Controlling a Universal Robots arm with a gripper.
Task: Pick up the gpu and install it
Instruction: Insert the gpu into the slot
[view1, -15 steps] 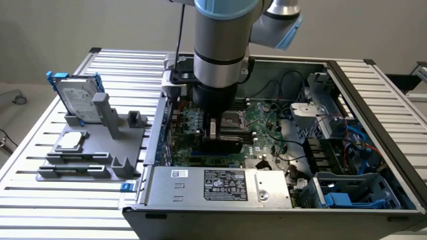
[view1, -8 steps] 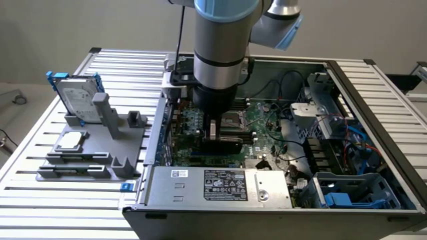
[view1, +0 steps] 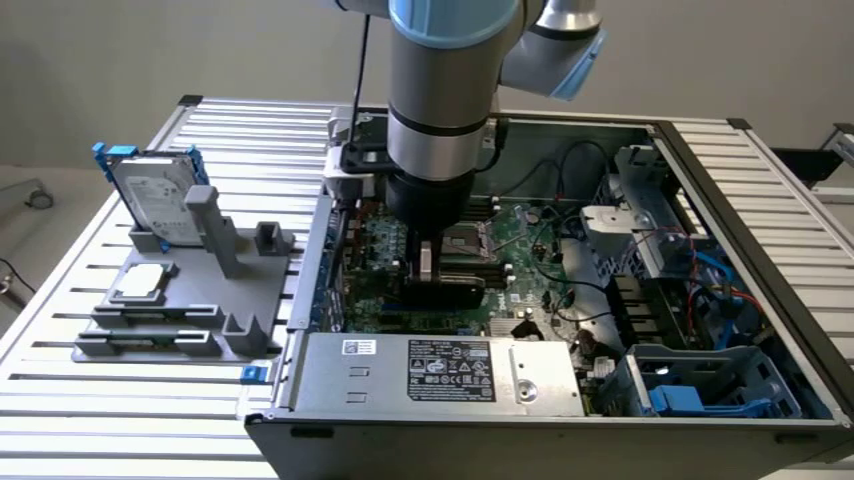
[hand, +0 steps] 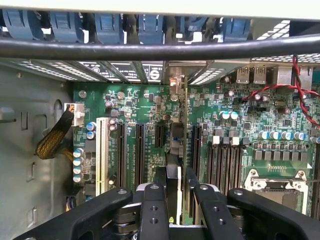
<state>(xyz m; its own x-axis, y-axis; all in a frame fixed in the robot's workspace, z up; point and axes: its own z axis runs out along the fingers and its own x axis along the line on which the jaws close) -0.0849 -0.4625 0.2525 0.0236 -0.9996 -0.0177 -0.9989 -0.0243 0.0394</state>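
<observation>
- Pincer (view1: 430, 268): lowered by the single arm into the open computer case (view1: 747, 330). It is clamped on the gpu (view1: 445, 290), one black finger (hand: 152, 210) to each flat face.
- Gpu location: inside the case, low over the motherboard (view1: 534, 270), beside the CPU socket (view1: 470, 240). I cannot tell from either view whether its lower edge touches the board.
- Governing relation: the gpu (hand: 173, 155) hangs directly beneath the pincer (hand: 175, 195), standing on edge. Its long axis runs parallel to the black expansion slots (hand: 122, 150). In the wrist view its line falls between two of those slots, over a short dark connector. Whether it is exactly aligned with that connector cannot be confirmed.
- Gpu shape and material: thin, flat and rectangular. The exterior view shows a matt black face, while the wrist view shows little more than a narrow dark edge.
- Motherboard: green, densely populated, with round silver-topped capacitors, one long white slot (hand: 103, 150) and a metal-framed square socket.
- Case: grey sheet metal, open on top. A silver power supply (view1: 441, 370) with a printed label sits at the near edge, and red wires (hand: 280, 90) are loose over the board.
- Counter (view1: 80, 420): ribbed aluminium slats. Well apart from the pincer, a grey plastic fixture (view1: 180, 340) holds an upright silver hard drive (view1: 154, 195) in a blue frame and a small square silver chip (view1: 143, 282).
</observation>
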